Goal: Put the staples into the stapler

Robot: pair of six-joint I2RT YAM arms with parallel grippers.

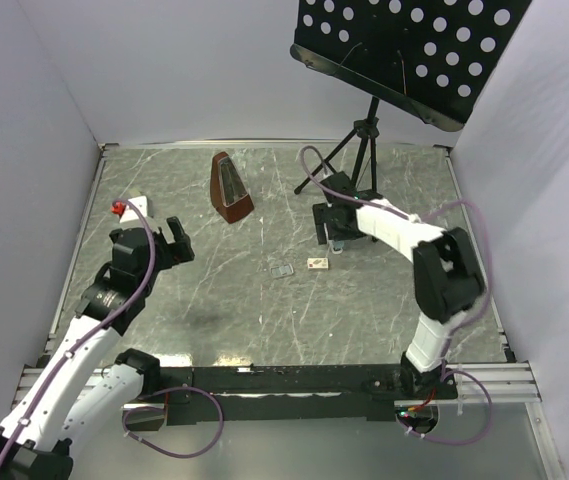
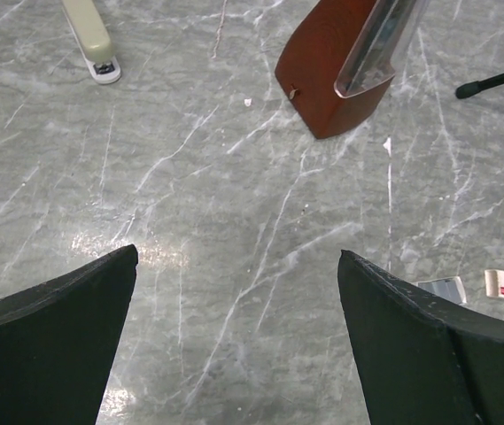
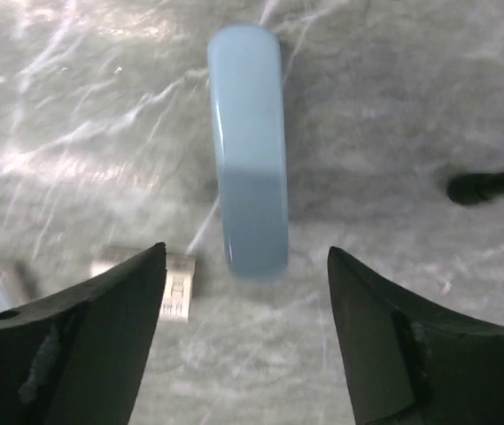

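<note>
Lt-blue stapler (image 3: 250, 150), grey white-veined tbl (image 3: 393, 88)

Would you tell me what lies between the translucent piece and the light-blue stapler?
The small staple box, close beside the light-blue stapler; the right wrist view shows it best.

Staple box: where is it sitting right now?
In the top view the staple box lies flat mid-table, just right of the translucent piece and below-left of the right gripper over the blue stapler.
</note>
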